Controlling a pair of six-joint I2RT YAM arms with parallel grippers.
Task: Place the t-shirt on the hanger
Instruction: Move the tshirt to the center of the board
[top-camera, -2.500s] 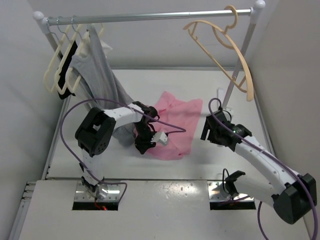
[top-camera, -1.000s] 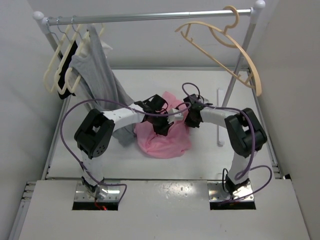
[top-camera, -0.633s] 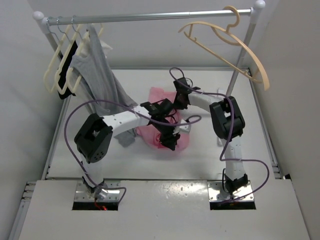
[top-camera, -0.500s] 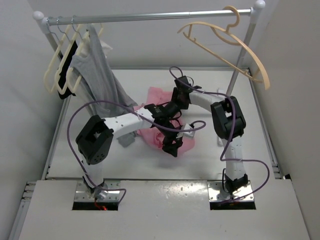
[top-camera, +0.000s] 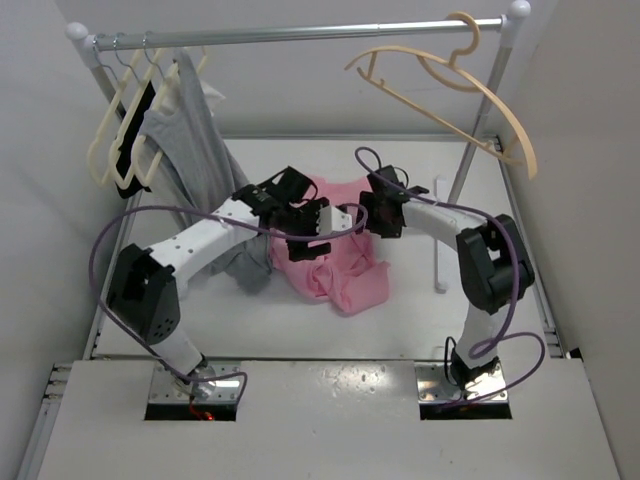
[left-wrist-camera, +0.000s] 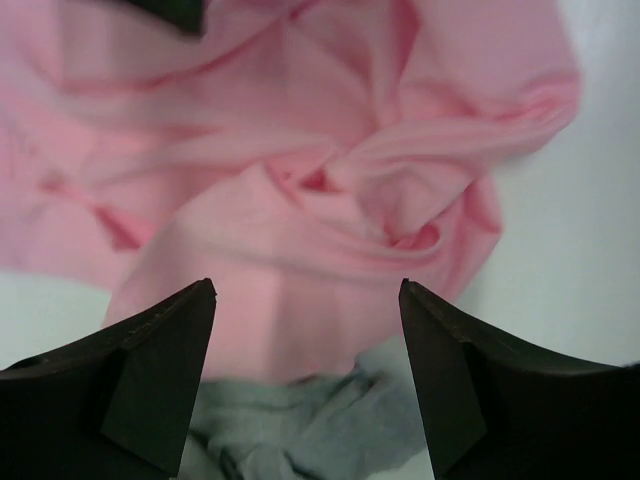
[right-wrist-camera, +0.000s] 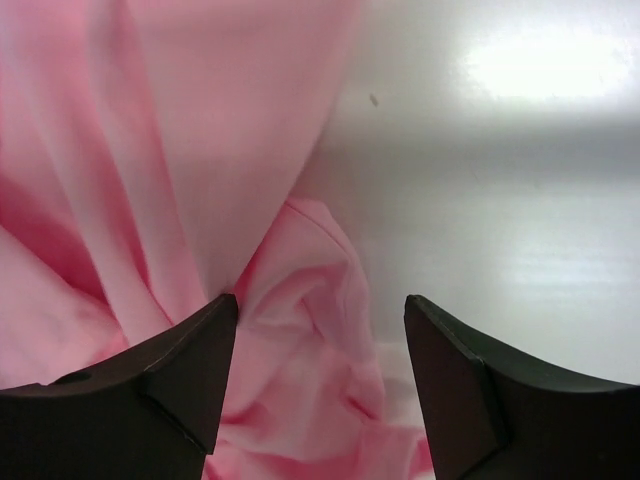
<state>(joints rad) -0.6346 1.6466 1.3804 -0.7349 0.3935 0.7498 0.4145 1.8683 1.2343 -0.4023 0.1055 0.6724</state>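
Observation:
The pink t-shirt (top-camera: 338, 268) lies crumpled in the middle of the table. My left gripper (top-camera: 305, 235) hovers over its left part, open and empty. In the left wrist view the open gripper (left-wrist-camera: 308, 292) frames pink folds (left-wrist-camera: 300, 180) with grey cloth (left-wrist-camera: 310, 430) below. My right gripper (top-camera: 373, 222) is at the shirt's upper right edge, open and empty. In the right wrist view the gripper (right-wrist-camera: 320, 302) stands over a pink fold (right-wrist-camera: 310, 290) beside bare table. The peach hanger (top-camera: 455, 95) hangs tilted from the right end of the rail.
A metal rail (top-camera: 300, 35) spans the back on two posts. A grey garment (top-camera: 200, 150) and cream hangers (top-camera: 120, 135) hang at its left end. The garment's lower end reaches the table beside the shirt. The right post (top-camera: 470, 165) stands behind my right arm.
Both grippers have come off the shirt and the left one has moved back. The shirt still lies crumpled. The hanger swings.

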